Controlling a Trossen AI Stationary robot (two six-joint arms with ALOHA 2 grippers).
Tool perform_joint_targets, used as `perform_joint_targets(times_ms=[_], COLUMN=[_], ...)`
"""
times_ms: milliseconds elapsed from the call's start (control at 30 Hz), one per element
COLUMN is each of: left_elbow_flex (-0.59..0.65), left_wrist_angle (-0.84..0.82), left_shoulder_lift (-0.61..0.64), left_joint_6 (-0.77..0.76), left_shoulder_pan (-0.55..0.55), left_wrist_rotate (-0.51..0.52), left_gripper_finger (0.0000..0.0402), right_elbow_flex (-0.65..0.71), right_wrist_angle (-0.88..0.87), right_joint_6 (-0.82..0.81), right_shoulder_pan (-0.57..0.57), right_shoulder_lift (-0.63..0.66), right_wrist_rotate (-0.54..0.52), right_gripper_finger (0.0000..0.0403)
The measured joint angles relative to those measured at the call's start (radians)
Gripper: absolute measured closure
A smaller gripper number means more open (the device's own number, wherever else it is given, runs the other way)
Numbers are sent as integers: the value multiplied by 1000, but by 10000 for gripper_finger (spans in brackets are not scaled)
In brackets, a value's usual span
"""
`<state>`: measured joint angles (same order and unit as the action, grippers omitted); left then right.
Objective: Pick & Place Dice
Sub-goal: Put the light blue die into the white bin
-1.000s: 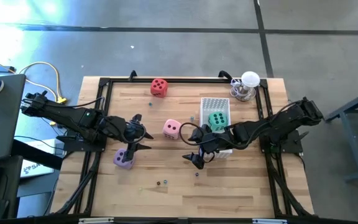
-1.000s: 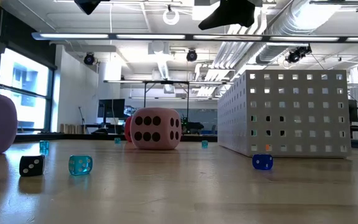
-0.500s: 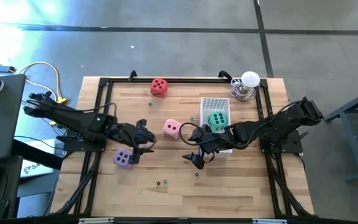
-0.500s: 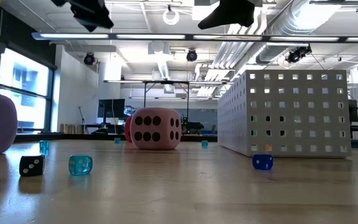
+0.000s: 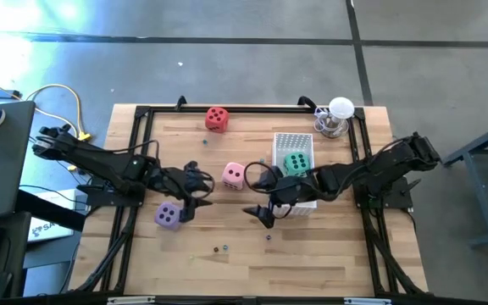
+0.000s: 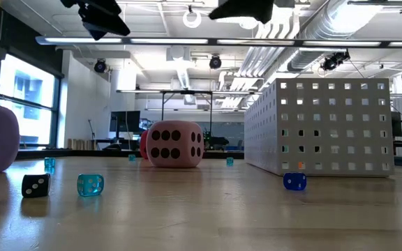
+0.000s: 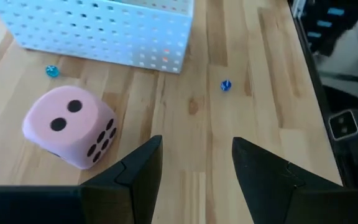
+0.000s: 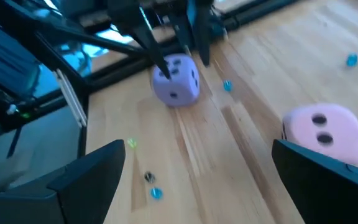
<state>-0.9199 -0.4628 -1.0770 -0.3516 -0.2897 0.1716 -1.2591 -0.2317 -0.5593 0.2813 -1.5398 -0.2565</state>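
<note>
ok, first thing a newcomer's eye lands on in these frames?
Probably the big soft dice on the wood table: pink die mid-table, purple die toward the left, red die at the far edge, green die inside the white perforated bin. The open left gripper and right gripper flank the pink die.

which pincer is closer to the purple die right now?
Left. The left pincer hovers just beside the purple die, empty. The right pincer is open farther off, near the white basket.
</note>
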Motion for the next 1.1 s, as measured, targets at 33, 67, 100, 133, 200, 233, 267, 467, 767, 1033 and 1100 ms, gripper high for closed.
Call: perform_joint_targets(times_ms=[33, 67, 100, 133, 200, 233, 267, 467, 767, 1033, 1100], left_elbow_flex=[0, 0, 0, 0, 0, 0, 0, 0, 10, 24, 24], left_wrist_angle=[0, -2, -6, -13, -39, -62, -87, -164, -214, -246, -288], left_shoulder_lift=[3, 4, 4, 4, 1, 1, 1, 1, 0, 0, 0], left_joint_6=[4, 20, 45, 69, 112, 131, 145, 199, 224, -5, -123], left_shoulder_pan=[0, 0, 0, -1, -8, -13, -20, -90, -166, -105, -51], left_wrist_rotate=[1, 1, 0, 0, 0, 0, 1, -40, -32, 160, 167], left_gripper_finger=[214, 214, 214, 214, 214, 214, 214, 214, 214, 214, 214], right_elbow_flex=[0, 0, 0, 0, 0, 0, 0, 0, -3, 0, 0], right_wrist_angle=[17, 32, 37, 34, 6, -13, -32, -137, -170, -151, -142], right_joint_6=[23, 33, 31, 20, 6, 7, 6, 20, -9, -12, -12], right_shoulder_pan=[-3, -6, -9, -11, -16, -16, -15, 104, 279, 301, 298], right_shoulder_lift=[0, 0, 0, 0, 0, 0, 0, -6, -72, -177, -202], right_wrist_rotate=[2, 5, 16, 36, 99, 126, 135, -205, -633, -627, -621], right_gripper_finger=[4, 4, 4, 4, 4, 4, 4, 4, 4, 4, 4])
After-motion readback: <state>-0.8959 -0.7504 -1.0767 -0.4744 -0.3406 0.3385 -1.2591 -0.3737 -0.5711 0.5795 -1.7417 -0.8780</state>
